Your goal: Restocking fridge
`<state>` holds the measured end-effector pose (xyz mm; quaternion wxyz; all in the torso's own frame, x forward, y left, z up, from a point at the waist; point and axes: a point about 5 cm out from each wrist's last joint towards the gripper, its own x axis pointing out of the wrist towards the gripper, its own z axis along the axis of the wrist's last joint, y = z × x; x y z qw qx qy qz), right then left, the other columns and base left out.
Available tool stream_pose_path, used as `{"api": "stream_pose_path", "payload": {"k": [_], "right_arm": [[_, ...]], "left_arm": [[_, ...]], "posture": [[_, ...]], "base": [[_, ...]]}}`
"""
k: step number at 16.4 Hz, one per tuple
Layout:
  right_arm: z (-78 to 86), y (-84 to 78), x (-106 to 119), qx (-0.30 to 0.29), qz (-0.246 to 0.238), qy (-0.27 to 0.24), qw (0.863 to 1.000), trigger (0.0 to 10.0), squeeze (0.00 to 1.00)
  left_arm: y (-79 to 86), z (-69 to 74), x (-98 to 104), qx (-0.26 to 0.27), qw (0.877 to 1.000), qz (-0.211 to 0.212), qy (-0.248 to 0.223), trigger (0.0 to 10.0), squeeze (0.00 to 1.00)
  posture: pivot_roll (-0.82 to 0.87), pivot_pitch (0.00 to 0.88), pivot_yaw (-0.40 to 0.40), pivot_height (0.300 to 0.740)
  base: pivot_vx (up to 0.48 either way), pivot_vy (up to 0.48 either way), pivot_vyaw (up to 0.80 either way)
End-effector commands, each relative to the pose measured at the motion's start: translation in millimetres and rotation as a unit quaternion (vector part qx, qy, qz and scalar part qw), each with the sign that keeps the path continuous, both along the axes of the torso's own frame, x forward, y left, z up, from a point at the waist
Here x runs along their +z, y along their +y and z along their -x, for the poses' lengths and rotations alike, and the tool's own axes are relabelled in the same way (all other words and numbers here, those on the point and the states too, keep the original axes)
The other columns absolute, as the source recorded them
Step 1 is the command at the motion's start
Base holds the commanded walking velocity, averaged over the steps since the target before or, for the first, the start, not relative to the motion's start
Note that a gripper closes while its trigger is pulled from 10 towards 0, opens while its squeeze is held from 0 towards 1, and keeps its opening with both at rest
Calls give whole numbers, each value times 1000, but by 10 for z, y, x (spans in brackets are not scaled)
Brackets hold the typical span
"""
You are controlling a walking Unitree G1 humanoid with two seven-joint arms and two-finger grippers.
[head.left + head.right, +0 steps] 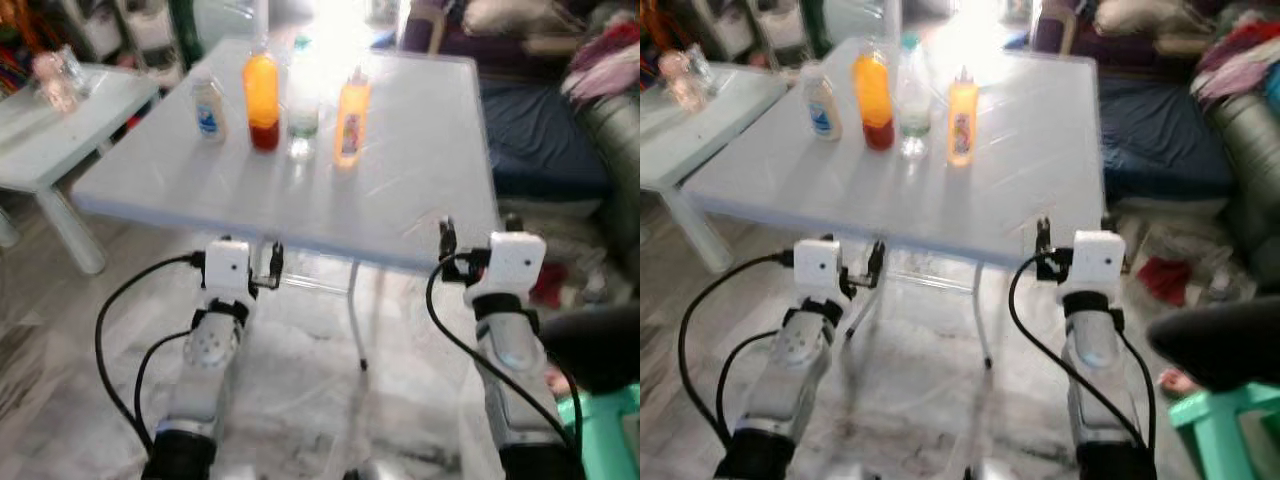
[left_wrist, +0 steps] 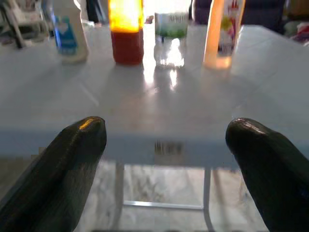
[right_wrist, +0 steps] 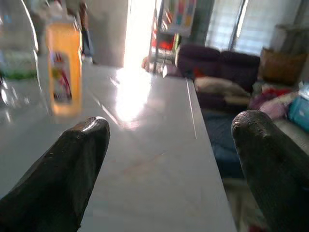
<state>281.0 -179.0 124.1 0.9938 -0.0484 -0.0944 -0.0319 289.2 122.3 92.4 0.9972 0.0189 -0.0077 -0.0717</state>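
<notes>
Ahead, a pale grey folding table (image 1: pixel 420 200) stands before the robot, and four containers are lined up in a row toward its far edge. From the robot's left to right they are: a small white bottle with a blue label (image 1: pixel 208 108), a tall bottle of orange juice with a red band at the bottom (image 1: pixel 261 90), a clear water bottle with a green label (image 1: pixel 303 105), and an orange squeeze bottle with a pointed cap (image 1: pixel 351 122). They stand close together but apart from one another.

Both arms are raised at the near edge of the table, short of the bottles. The left gripper (image 2: pixel 166 145) has its jaws spread wide, holding nothing and touching nothing; between its fingers (image 2: pixel 72 164) the table edge and the row of bottles can be seen. The right gripper (image 3: pixel 169 154) is likewise spread wide and empty, its fingers (image 3: pixel 67 169) hovering over the tabletop, with the orange squeeze bottle beyond its finger.

A low white side table (image 1: pixel 60 130) sits off to the left, and a dark sofa (image 1: pixel 540 140) lies to the right.
</notes>
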Motion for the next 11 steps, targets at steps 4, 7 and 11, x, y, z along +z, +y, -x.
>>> {"api": "stream_pose_path", "payload": {"k": [4, 7, 11], "right_arm": [[-26, 156, 26, 41, -6, -6, 999, 10000, 0], [-34, 153, 24, 40, -6, -7, 999, 10000, 0], [-40, 158, 7, 34, -10, -5, 999, 10000, 0]], "left_arm": [[101, -17, -10, 16, 1000, -5, 4, 10000, 0], [103, -30, -3, 17, 1000, -5, 3, 10000, 0], [94, -15, -17, 20, 1000, -2, 4, 10000, 0]], "posture": [[21, 55, -15, 740], [22, 54, -15, 740], [24, 57, -19, 740]], "base": [[306, 0, 412], [296, 0, 500], [297, 0, 0]]}}
